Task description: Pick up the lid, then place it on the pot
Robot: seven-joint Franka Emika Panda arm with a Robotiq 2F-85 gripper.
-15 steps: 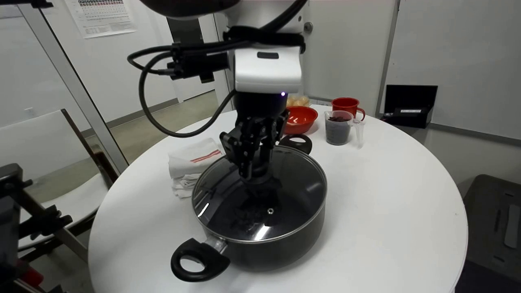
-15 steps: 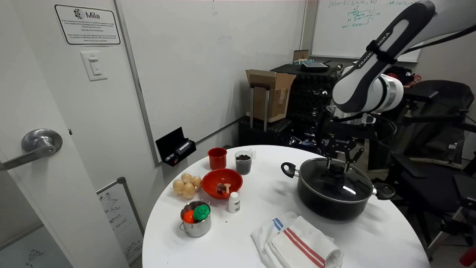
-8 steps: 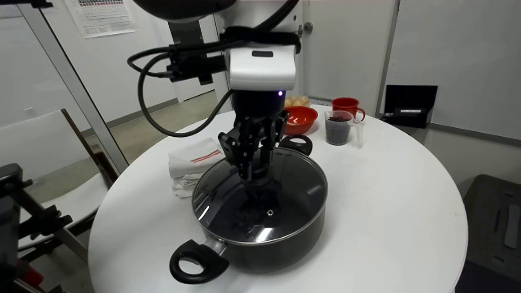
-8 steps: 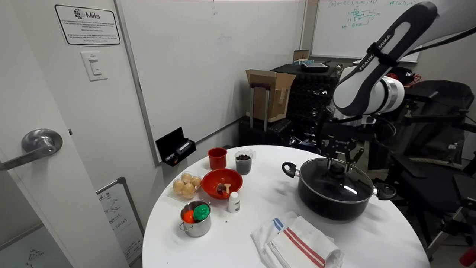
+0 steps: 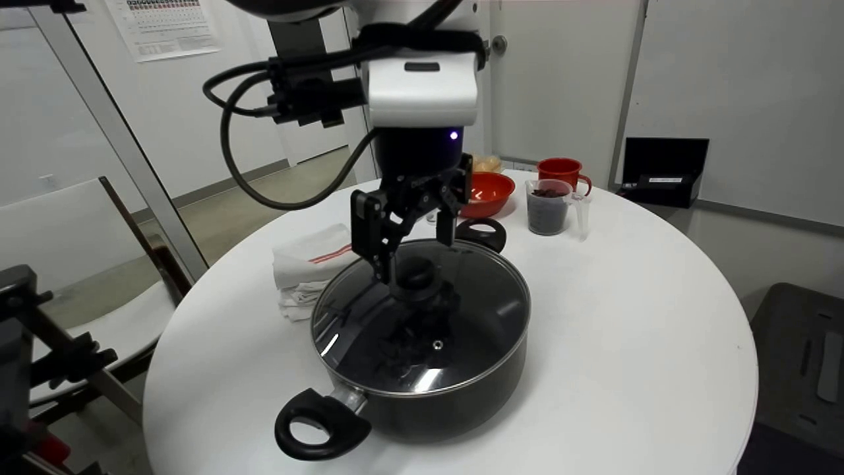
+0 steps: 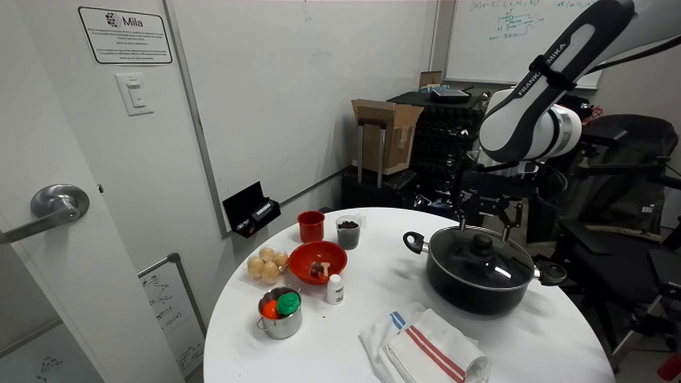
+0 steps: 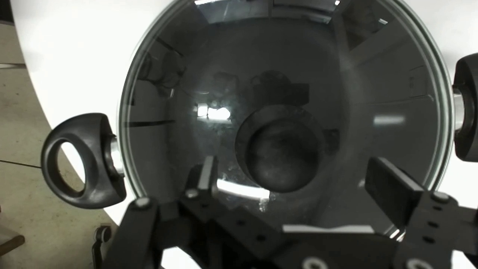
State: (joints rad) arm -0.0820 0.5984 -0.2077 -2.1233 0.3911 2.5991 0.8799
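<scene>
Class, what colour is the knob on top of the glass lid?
The knob is black; it shows best in the wrist view.

in an exterior view: lid (image 6: 458, 261) on pot (image 6: 476, 300) | gripper (image 6: 483, 234) over lid | pot on table (image 6: 340, 346), right side | towels (image 6: 428, 346) before pot, toward left | bowl (image 6: 303, 261) left of pot | mug (image 6: 311, 230) behind bowl | measuring cup (image 6: 348, 238) right of mug | bottle (image 6: 335, 290) before bowl | pail (image 6: 285, 326) left of bottle
</scene>
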